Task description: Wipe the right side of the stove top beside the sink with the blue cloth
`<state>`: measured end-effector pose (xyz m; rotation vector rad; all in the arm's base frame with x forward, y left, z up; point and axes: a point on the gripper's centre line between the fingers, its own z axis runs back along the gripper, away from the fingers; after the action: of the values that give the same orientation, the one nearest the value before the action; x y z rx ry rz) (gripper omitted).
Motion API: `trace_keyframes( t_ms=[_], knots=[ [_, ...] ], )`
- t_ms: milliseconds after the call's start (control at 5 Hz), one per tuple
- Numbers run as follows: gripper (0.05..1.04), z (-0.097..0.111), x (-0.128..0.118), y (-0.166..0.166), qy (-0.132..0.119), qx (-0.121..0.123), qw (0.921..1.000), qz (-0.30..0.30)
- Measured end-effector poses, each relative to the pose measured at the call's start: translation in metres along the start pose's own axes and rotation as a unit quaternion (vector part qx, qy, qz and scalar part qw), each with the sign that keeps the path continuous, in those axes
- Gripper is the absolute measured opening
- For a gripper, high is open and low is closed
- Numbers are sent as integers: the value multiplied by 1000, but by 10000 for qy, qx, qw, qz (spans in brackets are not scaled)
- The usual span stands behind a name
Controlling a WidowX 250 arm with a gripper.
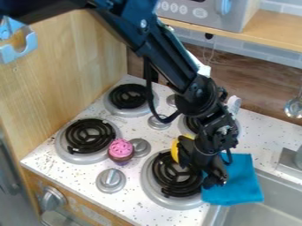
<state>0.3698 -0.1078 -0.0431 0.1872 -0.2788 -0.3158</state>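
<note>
The black gripper hangs over the front right burner, its fingers apart and open. Close beside its left finger, at the burner's back edge, a yellow object shows in part; the gripper hides the rest, and I cannot tell whether they touch. A blue cloth lies just right of the gripper, over the edge between counter and sink, partly behind the right finger. Left of the burner, a toy cupcake with pink top and brown base stands between the left burner and a silver knob.
More black coil burners and silver knobs are on the speckled white stovetop. A metal sink lies at the lower right, with a wooden wall at left. Above the back right is a shelf.
</note>
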Motion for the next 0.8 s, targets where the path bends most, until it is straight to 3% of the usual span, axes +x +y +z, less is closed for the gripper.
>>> trace_keyframes(
  t_ms=[800],
  knots=[
    [1000,8,-68,6,487,230,9982,-253]
  ],
)
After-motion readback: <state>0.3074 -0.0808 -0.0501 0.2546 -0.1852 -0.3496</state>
